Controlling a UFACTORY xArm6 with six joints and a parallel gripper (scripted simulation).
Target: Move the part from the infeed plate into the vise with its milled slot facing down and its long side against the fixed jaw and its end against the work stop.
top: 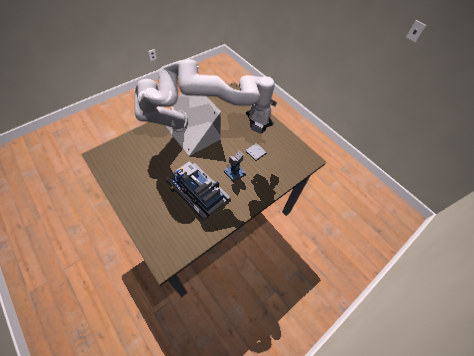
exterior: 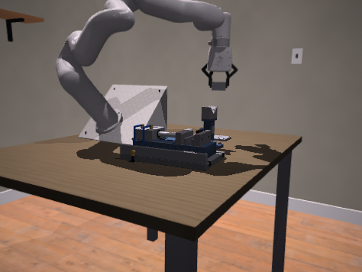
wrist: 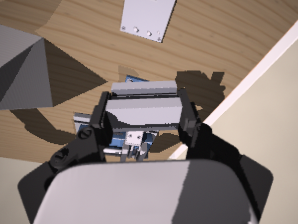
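My gripper (exterior: 218, 85) is shut on the part (exterior: 218, 86), a grey block, and holds it high in the air above the table's far side. In the wrist view the part (wrist: 144, 109) sits crosswise between my two dark fingers. In the top view the gripper (top: 259, 123) hangs beyond the infeed plate (top: 256, 151), a flat pale plate that lies bare; the plate also shows in the wrist view (wrist: 148, 17). The vise (top: 199, 188) stands open on its base, seen from the side in the exterior view (exterior: 173, 145). The V-block (exterior: 209, 118) stands on its post between vise and plate.
A large grey wedge-shaped mount (top: 196, 124) carries the arm's base at the table's back. The table's far edge (wrist: 240, 90) runs well below the gripper. A small yellow-topped post (exterior: 133, 153) stands at the vise's front.
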